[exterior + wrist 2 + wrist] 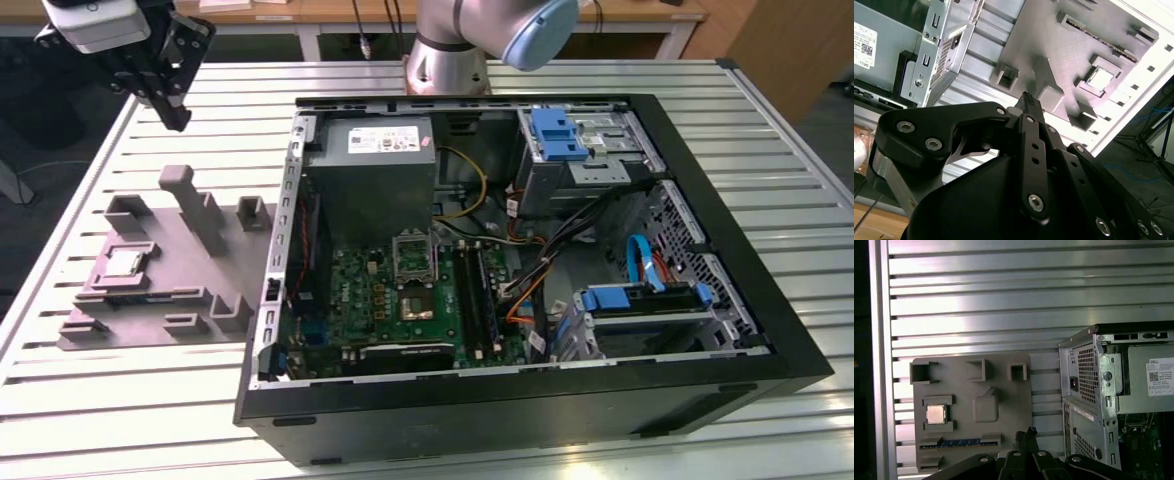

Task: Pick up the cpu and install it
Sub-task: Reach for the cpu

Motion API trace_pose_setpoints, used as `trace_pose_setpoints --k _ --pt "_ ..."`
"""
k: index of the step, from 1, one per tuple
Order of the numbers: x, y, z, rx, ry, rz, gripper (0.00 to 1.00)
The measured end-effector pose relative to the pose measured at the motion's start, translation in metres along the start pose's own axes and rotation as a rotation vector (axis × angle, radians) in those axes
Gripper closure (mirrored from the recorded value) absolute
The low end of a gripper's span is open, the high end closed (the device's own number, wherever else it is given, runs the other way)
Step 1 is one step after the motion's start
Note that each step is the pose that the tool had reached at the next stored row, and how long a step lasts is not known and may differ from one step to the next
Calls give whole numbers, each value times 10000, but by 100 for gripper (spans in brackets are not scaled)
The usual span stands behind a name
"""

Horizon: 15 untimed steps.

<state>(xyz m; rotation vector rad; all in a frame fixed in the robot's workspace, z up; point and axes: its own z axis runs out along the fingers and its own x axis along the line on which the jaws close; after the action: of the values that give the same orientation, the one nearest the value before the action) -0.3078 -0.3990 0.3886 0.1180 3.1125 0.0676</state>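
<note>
The ribbed aluminium table (134,400) carries everything. The open black steel computer case (534,400) takes up the middle and three o'clock side of the exterior view. The flat grey moulded plastic tray (174,270) with its upright posts lies just beside the case at nine o'clock. The black two-fingered claw (174,118) hangs high at eleven o'clock, well above the tray, its fingers drawn together on nothing.

The cpu (127,262), a small square chip with a silvery metal top, sits in a walled recess at the tray's nine o'clock end, untouched. The rectangular metal-framed socket (414,258) is on the green board inside the case, at about three o'clock from the chip.

Risks, as I judge them:
- With the fingers together, a descent would press on the chip's top rather than straddle it.
- The recess walls leave little room, so an off-centre approach could catch a wall or tilt the chip.
- The tray's tall posts and the case wall stand between the chip and the socket.
- A tilted seating could harm the socket.

The exterior view gives the socket and the claw's height. The first wrist view looks straight down on the cpu (936,414), square in its recess, with the claw (1027,432) well apart from it. The second wrist view shows the claw (1027,97) tips meeting, with the cpu (1100,78) seen at a slant.
</note>
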Motion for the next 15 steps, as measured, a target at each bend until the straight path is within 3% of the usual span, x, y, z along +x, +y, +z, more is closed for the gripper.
trace_pose_setpoints --k 15 --pt "54 -4 0 0 0 0 89"
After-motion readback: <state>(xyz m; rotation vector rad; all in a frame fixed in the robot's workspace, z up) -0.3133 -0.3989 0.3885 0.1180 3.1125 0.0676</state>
